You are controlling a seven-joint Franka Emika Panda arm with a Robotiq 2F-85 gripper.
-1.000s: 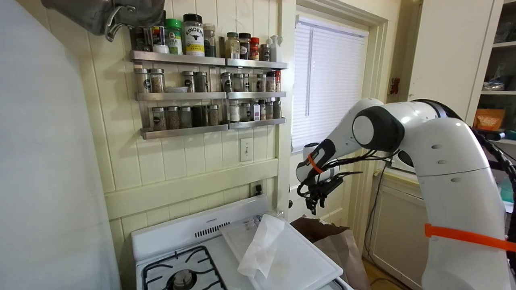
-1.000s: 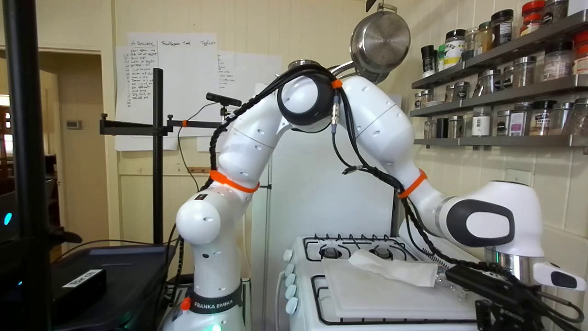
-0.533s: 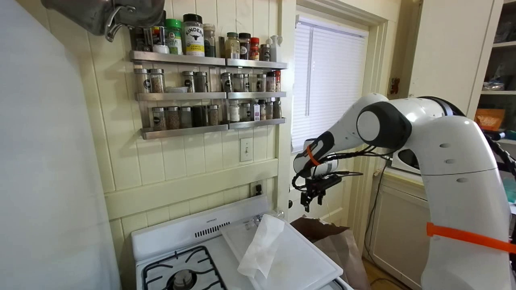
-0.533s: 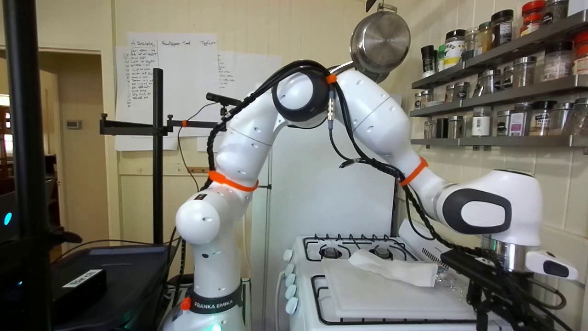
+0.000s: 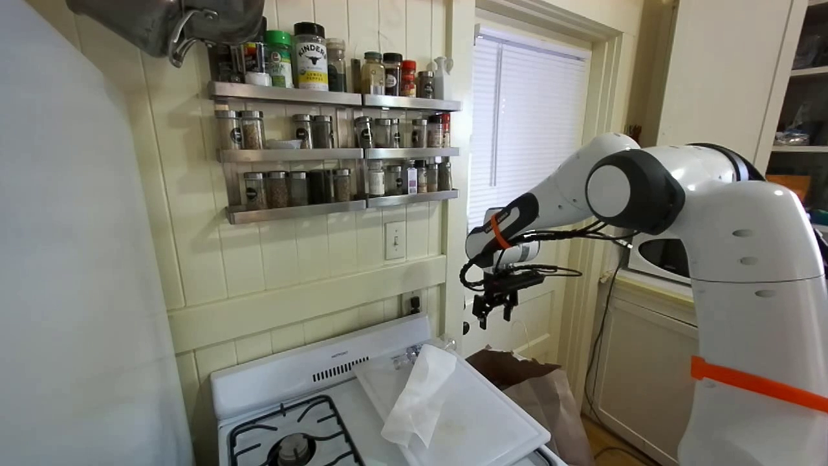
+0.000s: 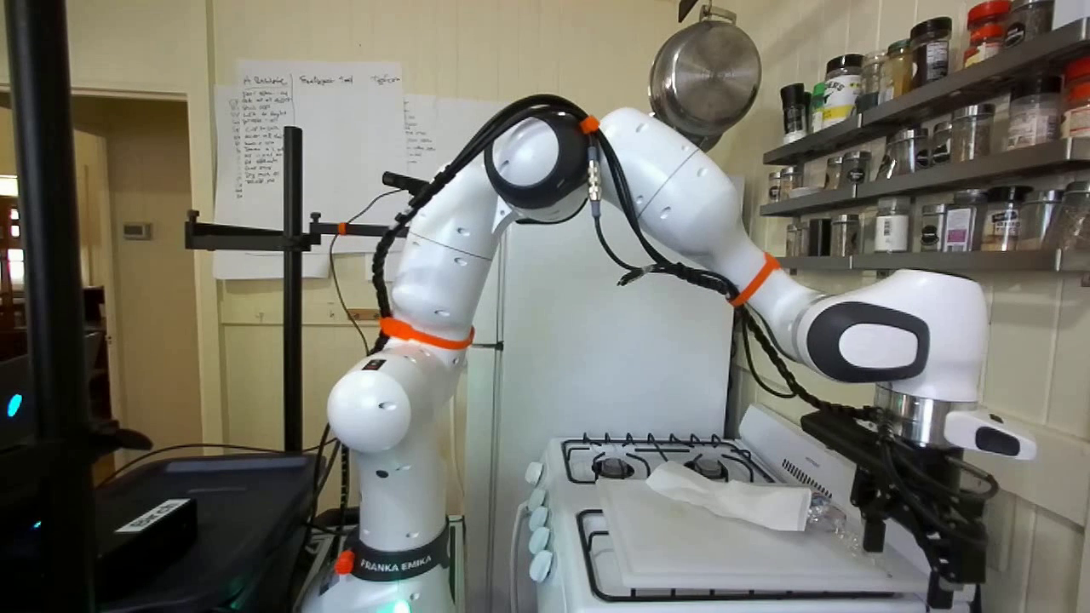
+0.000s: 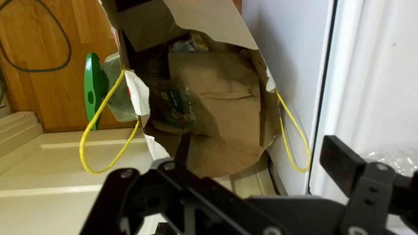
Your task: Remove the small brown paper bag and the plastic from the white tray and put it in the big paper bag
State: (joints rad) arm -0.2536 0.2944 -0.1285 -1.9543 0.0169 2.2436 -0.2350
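Gripper (image 5: 495,321) has risen since a second ago, up above the big paper bag (image 5: 550,409), jaws spread wide around nothing, I'd guess ready for the plastic (image 6: 833,521). That's on the white tray (image 5: 485,409) beside the big paper bag, presumably for short drops. Might be the small brown paper bag (image 7: 218,86) folded inside the big one; too murky to swear to.

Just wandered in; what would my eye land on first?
Probably the white arm, banded in orange, arched across an exterior view. In the wrist view, the big paper bag with yellow handles gapes beyond the open gripper. Spice jars line wall shelves in both exterior views.
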